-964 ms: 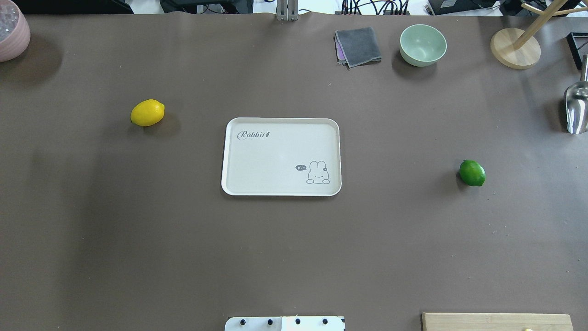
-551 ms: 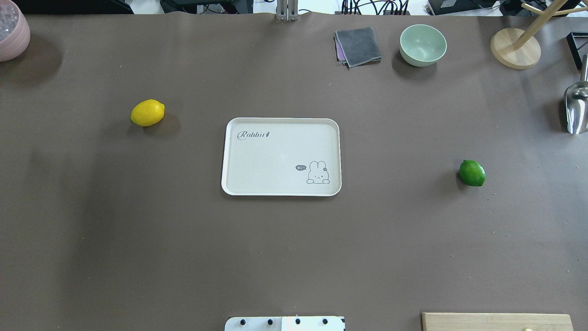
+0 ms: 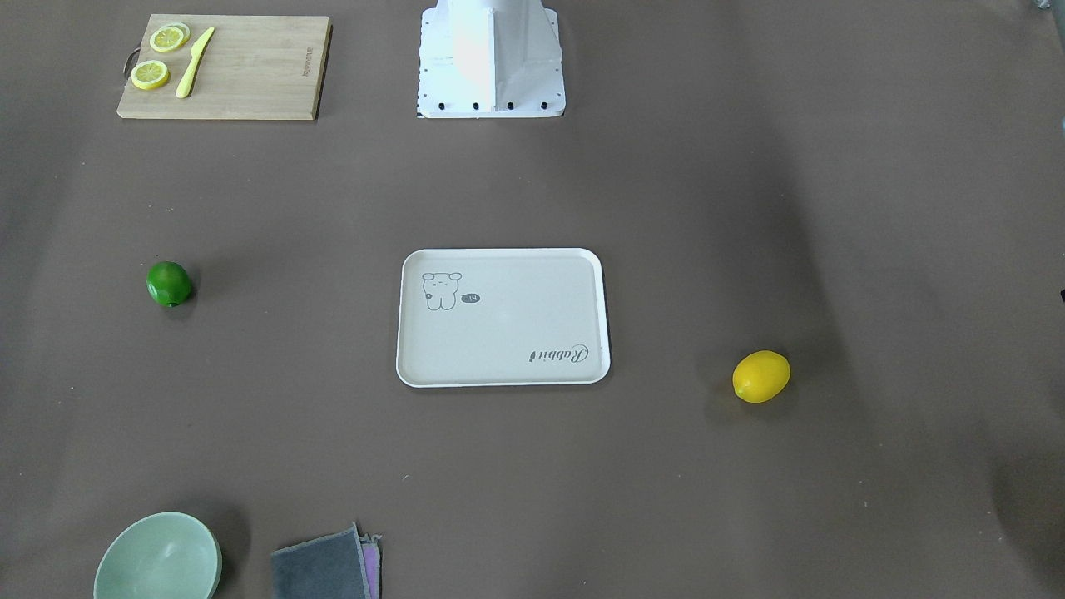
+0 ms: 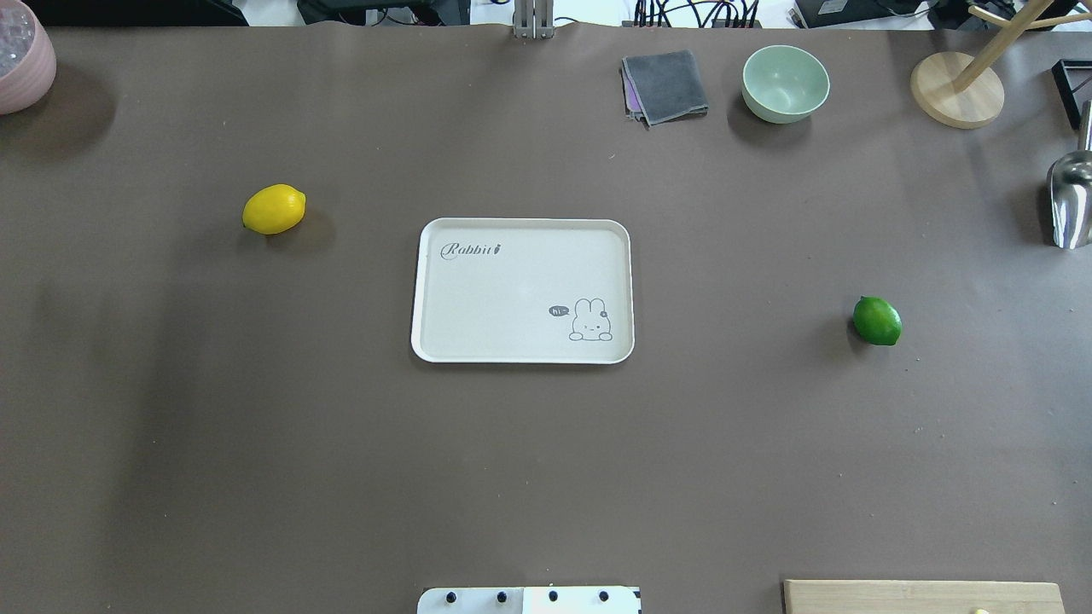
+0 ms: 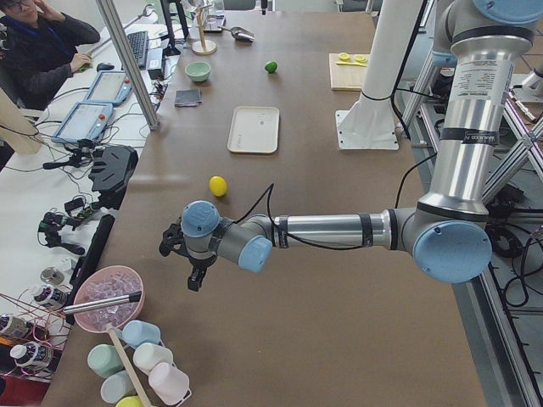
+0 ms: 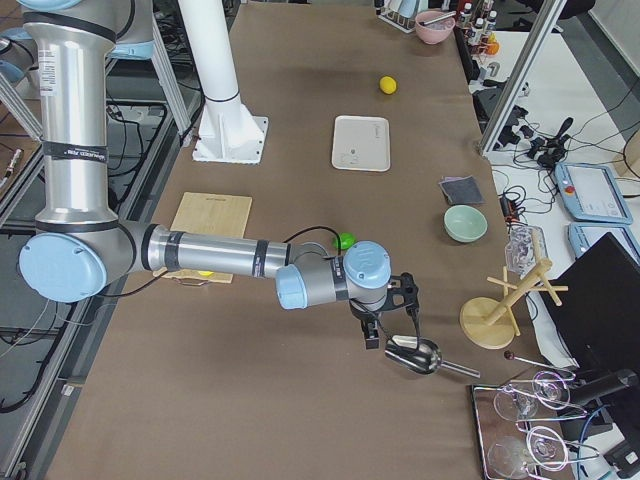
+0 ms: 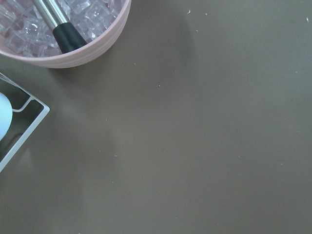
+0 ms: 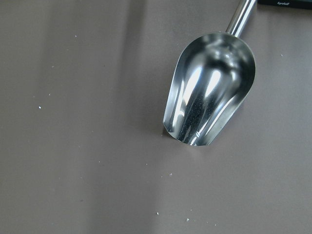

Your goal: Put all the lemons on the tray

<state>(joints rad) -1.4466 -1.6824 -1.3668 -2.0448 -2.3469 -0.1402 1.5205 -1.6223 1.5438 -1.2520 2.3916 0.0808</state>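
While the bright yellow oval lemon [image 4: 274,209] and the dark green oval lemon [image 4: 877,321] lie on the brown desk [image 4: 546,477] well apart from the off-white rectangular tray [image 4: 512,286] between them, the left hand [image 5: 193,275] and right hand [image 6: 385,325] are both wide open.

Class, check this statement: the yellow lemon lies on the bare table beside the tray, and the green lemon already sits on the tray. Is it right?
No. The green lemon is not on the tray; it lies on the bare table too, on the tray's other side, as the overhead exterior view shows. The yellow lemon does lie on the table beside the tray.
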